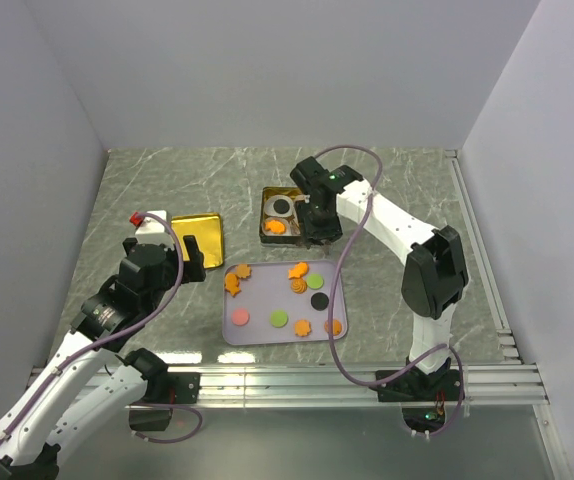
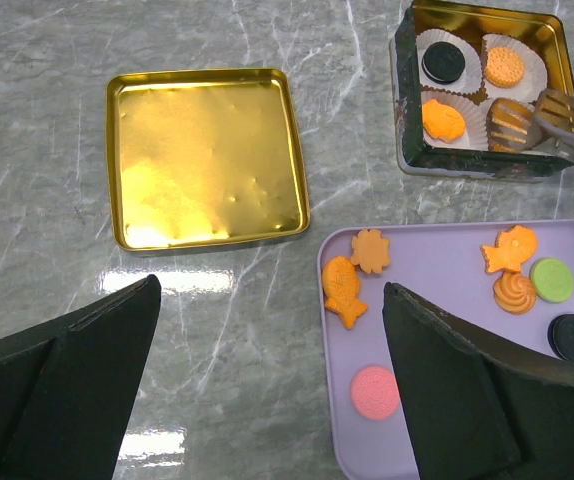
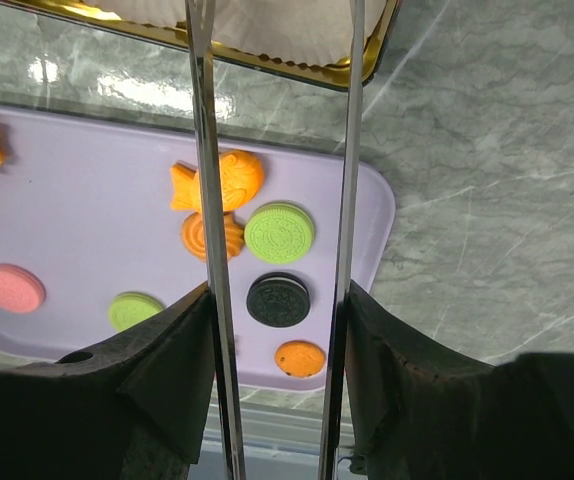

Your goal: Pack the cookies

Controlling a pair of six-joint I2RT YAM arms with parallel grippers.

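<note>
Your right gripper (image 3: pixel 279 303) is clamped on the tongs (image 3: pixel 210 200), whose tips stand apart over the tin (image 2: pixel 404 100). Your left gripper (image 2: pixel 267 395) gapes wide and holds nothing. Ten cookies (image 2: pixel 375 392) lie on the tray (image 2: pixel 437 325): six orange, two green, one black, one pink. Four show in the tin. The fish cookie (image 2: pixel 345 291) lies slantwise to the tray's edge.

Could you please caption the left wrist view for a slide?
Gold lid beside open tin, tongs reaching in; cookies on purple tray.

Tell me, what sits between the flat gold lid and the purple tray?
Nothing, only bare marble tabletop separates the gold lid from the purple tray; the left wrist view shows it.
</note>
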